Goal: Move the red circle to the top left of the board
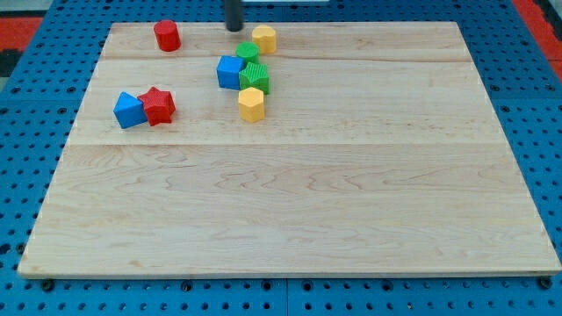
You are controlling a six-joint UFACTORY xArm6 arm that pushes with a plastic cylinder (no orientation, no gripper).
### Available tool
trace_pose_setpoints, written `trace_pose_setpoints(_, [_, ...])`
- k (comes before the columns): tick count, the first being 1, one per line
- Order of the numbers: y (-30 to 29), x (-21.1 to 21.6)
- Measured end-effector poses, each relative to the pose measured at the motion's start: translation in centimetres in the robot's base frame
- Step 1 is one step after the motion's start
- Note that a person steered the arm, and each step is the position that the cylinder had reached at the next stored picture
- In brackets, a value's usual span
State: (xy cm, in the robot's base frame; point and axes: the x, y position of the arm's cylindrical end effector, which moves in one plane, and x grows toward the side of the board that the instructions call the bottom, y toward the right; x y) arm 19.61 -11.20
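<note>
My tip is a bare rod end with no jaws to part or close, and it rests on the wooden board at the view's top edge, touching nothing. The red circle stands well to the view's left of my tip, near the board's top-left corner. Just right of my tip sits a yellow block; just below it cluster a green block, a blue block, a second green block and a yellow hexagon. Far below-left, a red star touches a blue block
</note>
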Motion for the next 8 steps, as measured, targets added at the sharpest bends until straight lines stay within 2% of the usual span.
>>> trace_pose_setpoints(2, [-9.5, 0.0])
trace_pose_setpoints(3, [-10.8, 1.4])
trace_pose_setpoints(5, [-5.9, 7.9])
trace_pose_setpoints(8, [-0.8, 8.0])
